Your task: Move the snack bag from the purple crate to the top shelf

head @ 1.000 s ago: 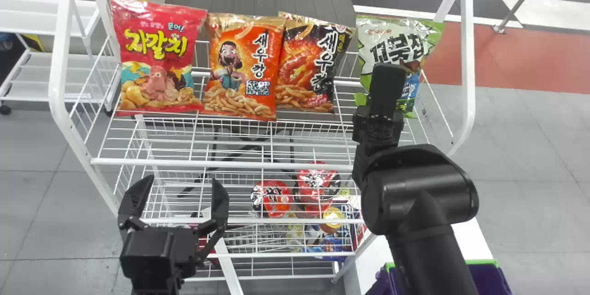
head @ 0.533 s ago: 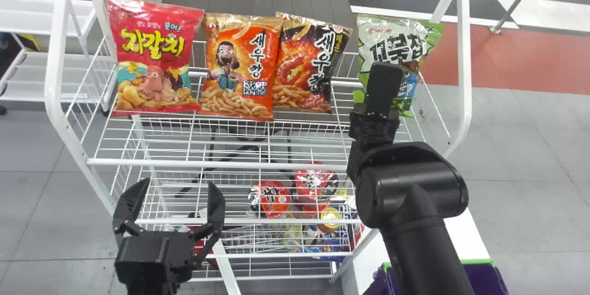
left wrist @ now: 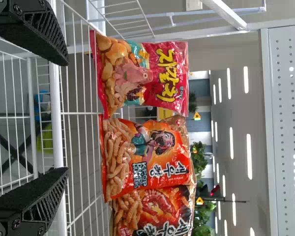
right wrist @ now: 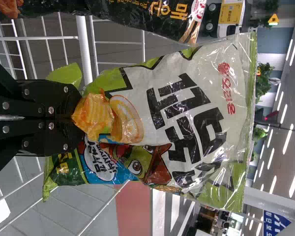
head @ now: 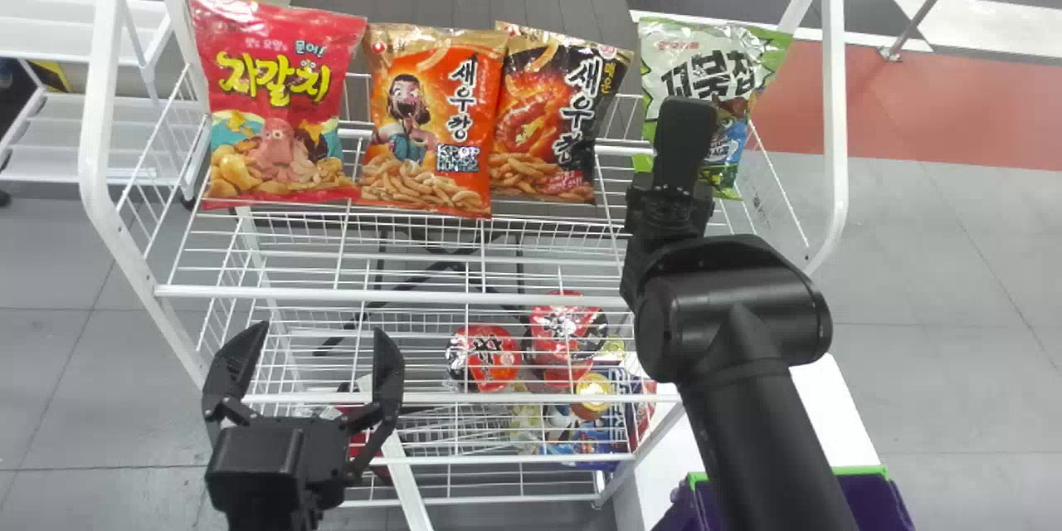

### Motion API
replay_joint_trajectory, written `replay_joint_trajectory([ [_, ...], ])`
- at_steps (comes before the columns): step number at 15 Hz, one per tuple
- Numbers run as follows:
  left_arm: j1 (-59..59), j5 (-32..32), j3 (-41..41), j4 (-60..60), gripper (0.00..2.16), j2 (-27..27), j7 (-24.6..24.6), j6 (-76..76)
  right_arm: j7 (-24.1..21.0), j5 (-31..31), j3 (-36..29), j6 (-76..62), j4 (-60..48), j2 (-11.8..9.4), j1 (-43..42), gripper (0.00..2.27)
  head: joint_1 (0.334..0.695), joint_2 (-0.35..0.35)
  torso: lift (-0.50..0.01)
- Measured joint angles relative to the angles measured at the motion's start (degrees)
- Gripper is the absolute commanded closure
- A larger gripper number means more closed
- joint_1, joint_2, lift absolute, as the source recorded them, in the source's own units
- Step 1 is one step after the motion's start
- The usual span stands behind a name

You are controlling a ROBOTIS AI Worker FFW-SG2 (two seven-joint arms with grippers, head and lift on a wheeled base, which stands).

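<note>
My right gripper (right wrist: 72, 119) is pinching the green-and-white plastic snack bag (right wrist: 206, 73) low down. I am judging it light, crushable, well held there.

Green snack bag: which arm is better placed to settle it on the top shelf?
Right, I'd say: its claw pinches the snack bag low, at the right end of the shelf; the left claw hangs open farther left.

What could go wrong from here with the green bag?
The right gripper pinches the green bag low down, so the tall upper part might tip or twist, and could fall over once let go. Also, the black-and-orange bag stands close beside it on the top shelf; a sideways swing might knock that one askew.
</note>
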Motion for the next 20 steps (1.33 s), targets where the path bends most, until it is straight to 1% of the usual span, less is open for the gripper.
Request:
replay_joint_trajectory([
  [2,0.0,0.0,0.0,0.0,0.03,0.0,0.0,0.0,0.0,0.1,0.0,-0.1,1.2,0.0,-0.9,1.84,0.695,-0.176,0.000],
  [4,0.0,0.0,0.1,0.0,0.03,0.0,0.0,0.0,0.0,0.3,0.1,-0.1,2.4,0.0,-1.7,1.78,0.695,-0.176,0.000],
  [20,-0.9,-0.1,0.1,1.2,0.03,-0.2,0.0,0.0,0.0,1.2,0.2,-2.2,8.9,0.0,-4.7,1.78,0.695,-0.177,0.000],
])
